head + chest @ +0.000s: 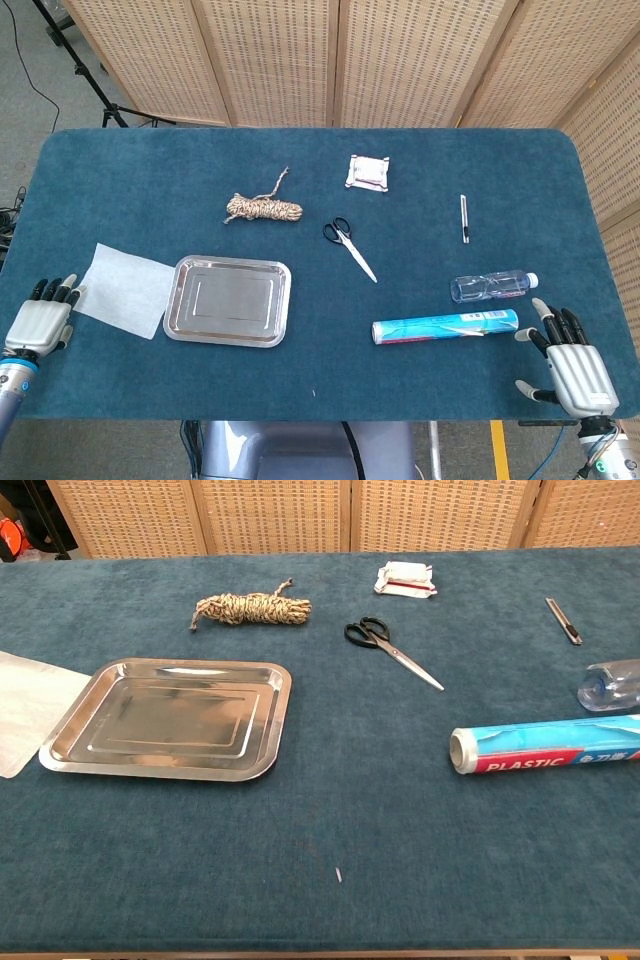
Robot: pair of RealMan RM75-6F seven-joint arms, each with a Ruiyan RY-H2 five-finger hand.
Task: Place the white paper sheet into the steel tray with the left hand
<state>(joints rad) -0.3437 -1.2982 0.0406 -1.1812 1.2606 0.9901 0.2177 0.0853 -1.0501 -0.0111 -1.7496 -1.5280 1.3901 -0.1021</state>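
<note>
Several risks from here, sheet outward:

- White paper sheet [124, 290] lies flat on the tabletop [320, 190], just left of the steel tray [229, 300], right edge touching or very near the tray rim; cannot tell if it tucks under. Not in the tray yet.
- Thin sheet, flat on pile cloth: fingers may slide over it instead of lifting an edge, or crumple it.
- Left hand [40, 318] sits at the sheet's left corner, holding nothing, fingers extended and close together. Cannot tell if the tips touch the paper. A push from there could drive the sheet against the tray rim and buckle it.
- Corner-only pinch: sheet likely droops and folds, may land half over the rim.
- Tray is light-looking and loose; a bump could shift it toward the rope bundle [264, 208].
- Right hand [572, 370] hovers near the front right edge, empty with fingers spread, well apart from the plastic wrap roll [445, 326]. No conflict if it's parked.
</note>
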